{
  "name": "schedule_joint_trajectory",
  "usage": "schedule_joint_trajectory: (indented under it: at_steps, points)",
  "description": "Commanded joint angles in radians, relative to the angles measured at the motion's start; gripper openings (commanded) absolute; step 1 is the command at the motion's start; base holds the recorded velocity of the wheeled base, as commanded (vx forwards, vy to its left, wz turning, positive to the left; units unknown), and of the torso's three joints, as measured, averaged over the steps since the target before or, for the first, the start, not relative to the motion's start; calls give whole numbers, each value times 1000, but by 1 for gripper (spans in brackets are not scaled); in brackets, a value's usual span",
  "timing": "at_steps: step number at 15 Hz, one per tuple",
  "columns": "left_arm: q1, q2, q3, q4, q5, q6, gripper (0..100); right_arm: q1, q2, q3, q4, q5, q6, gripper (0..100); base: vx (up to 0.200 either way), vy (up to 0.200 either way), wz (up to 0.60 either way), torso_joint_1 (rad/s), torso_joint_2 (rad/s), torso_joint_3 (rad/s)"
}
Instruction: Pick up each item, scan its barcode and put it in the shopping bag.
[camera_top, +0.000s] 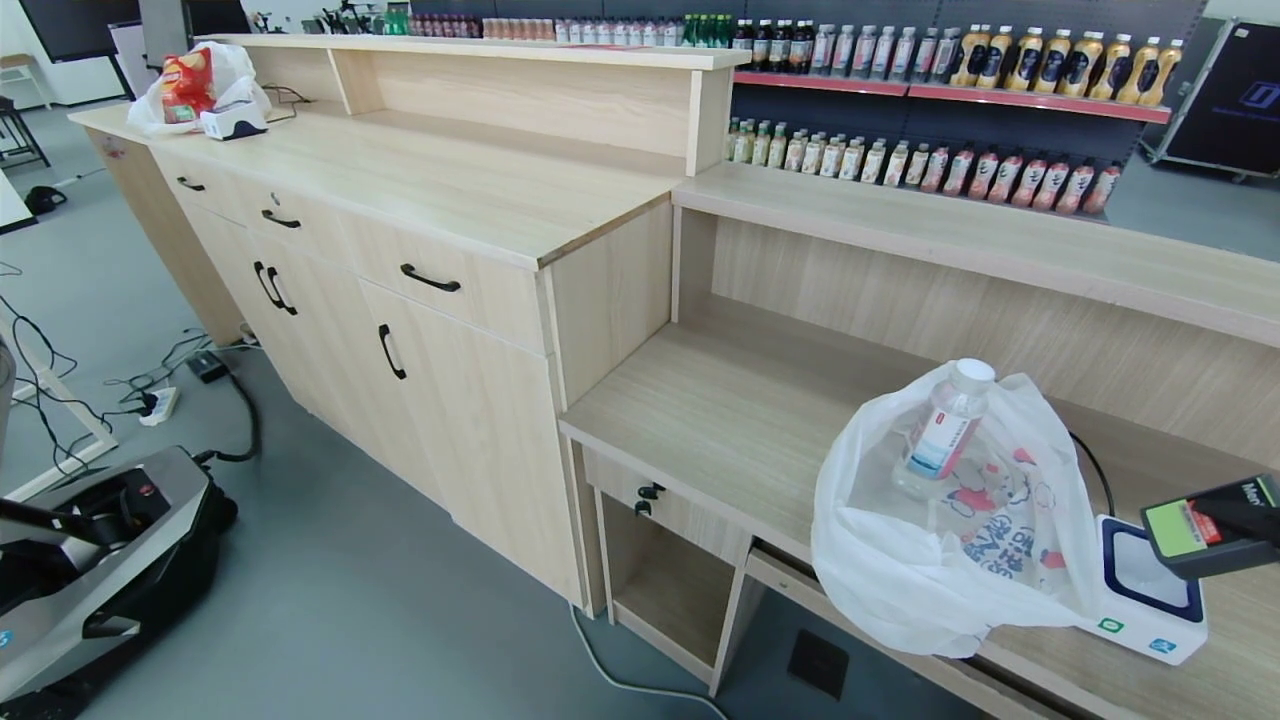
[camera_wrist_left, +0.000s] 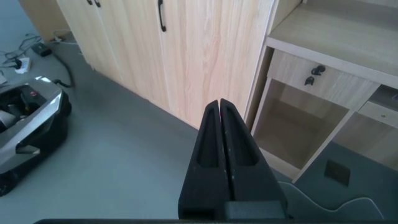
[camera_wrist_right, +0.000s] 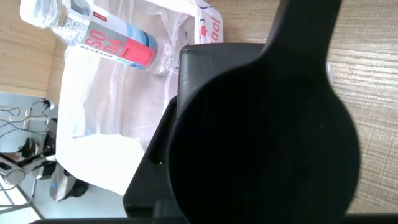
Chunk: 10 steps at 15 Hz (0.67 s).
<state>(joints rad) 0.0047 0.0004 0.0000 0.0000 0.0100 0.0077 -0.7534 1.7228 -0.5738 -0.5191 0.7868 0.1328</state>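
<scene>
A white shopping bag (camera_top: 905, 560) stands open on the low wooden desk (camera_top: 720, 420), with a clear water bottle (camera_top: 945, 425) upright inside it. Right of the bag sits a white barcode scanner (camera_top: 1150, 595) with a dark window. Just above the scanner hangs a dark box with a green label (camera_top: 1190, 530), held by my right gripper (camera_top: 1250, 518) at the picture's right edge. In the right wrist view the dark box (camera_wrist_right: 249, 124) blocks most of the picture, with the bag (camera_wrist_right: 112, 106) and bottle (camera_wrist_right: 106, 40) beyond it. My left gripper (camera_wrist_left: 219, 106) is shut and empty, low over the grey floor by the cabinets.
A taller counter with drawers and doors (camera_top: 420, 290) adjoins the desk on its left. At its far end lie another bag with snacks (camera_top: 190, 85) and a second scanner (camera_top: 235, 120). Shelves of bottles (camera_top: 950, 110) stand behind. Cables (camera_top: 150, 400) trail on the floor.
</scene>
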Motion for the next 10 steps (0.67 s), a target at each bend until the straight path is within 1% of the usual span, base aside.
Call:
schedule_joint_trajectory:
  at_steps: [1, 10]
  points:
    - [0, 0, 0, 0, 1, 0, 0, 3, 9, 2, -4, 0, 1, 0, 0, 0, 0, 0, 0, 0]
    - [0, 0, 0, 0, 1, 0, 0, 12, 26, -3, -24, 0, 4, 0, 0, 0, 0, 0, 0, 0]
